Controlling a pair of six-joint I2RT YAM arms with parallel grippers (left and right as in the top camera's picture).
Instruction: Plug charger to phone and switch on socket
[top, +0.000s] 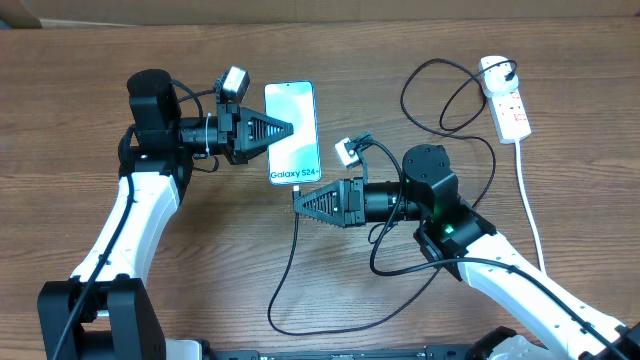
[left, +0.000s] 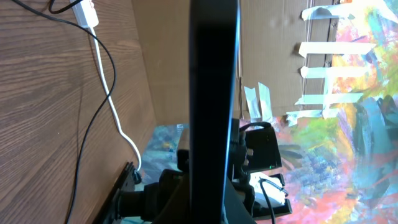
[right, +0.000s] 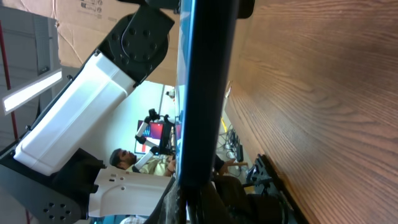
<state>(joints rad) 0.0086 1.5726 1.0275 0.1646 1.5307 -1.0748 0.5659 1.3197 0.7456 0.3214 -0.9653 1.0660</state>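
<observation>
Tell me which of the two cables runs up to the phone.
The thin black charger cable; it reaches the phone. The thick white cord only leaves the power strip.

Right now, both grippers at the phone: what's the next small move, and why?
Probably a short push of the right gripper toward the phone to seat the connector. The left gripper is shut on the phone's side, bracing it. The right gripper is shut on the charger at the phone's lower end. Whether the connector is fully in cannot be told. The socket comes after.
</observation>
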